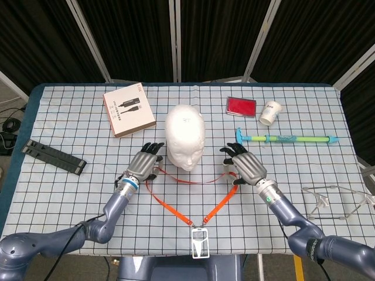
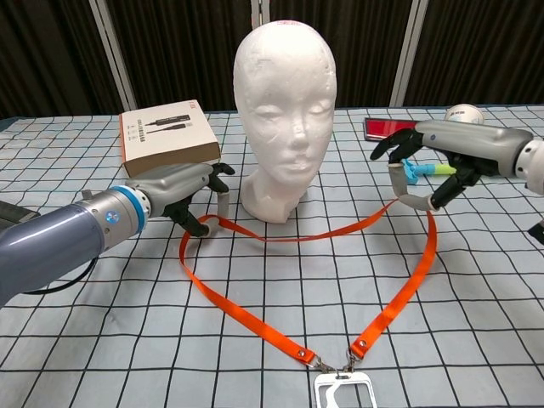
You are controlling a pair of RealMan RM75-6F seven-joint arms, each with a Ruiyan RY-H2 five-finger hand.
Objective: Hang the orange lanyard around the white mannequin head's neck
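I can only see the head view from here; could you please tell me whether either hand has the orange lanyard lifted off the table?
Observer: Yes. In the chest view the right hand pinches the orange lanyard clear above the table, and the strap slopes down from it to the clip.
Operator: Thank you. And the left hand?
Observer: The left hand holds its part of the strap much lower, close to the cloth.
Operator: Is the loop high enough to go over the head?
Observer: Not yet. Both hands are level with the base of the white mannequin head, far below its crown, and the strap between them runs in front of that base.
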